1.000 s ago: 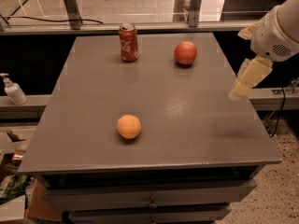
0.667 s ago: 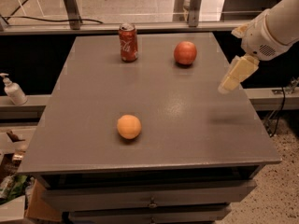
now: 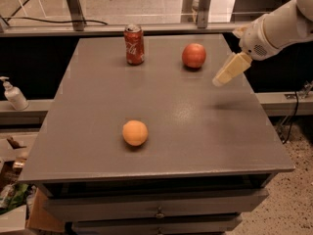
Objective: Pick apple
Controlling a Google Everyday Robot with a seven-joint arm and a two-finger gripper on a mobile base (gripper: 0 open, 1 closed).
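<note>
The apple [image 3: 194, 56], round and red with an orange-red blush, sits on the grey table [image 3: 161, 111] at the back right. My gripper [image 3: 226, 72] hangs above the table's right side, just right of the apple and a little nearer the front, not touching it. Its cream-coloured fingers point down and to the left. The white arm reaches in from the upper right.
A red cola can [image 3: 134, 44] stands at the back of the table, left of the apple. An orange ball-shaped fruit [image 3: 135, 132] lies near the front centre. A white pump bottle [image 3: 13, 94] stands on a ledge to the left. Drawers are below the tabletop.
My gripper has moved left and toward the back, closer to the apple. The apple, can and orange fruit have not moved.
</note>
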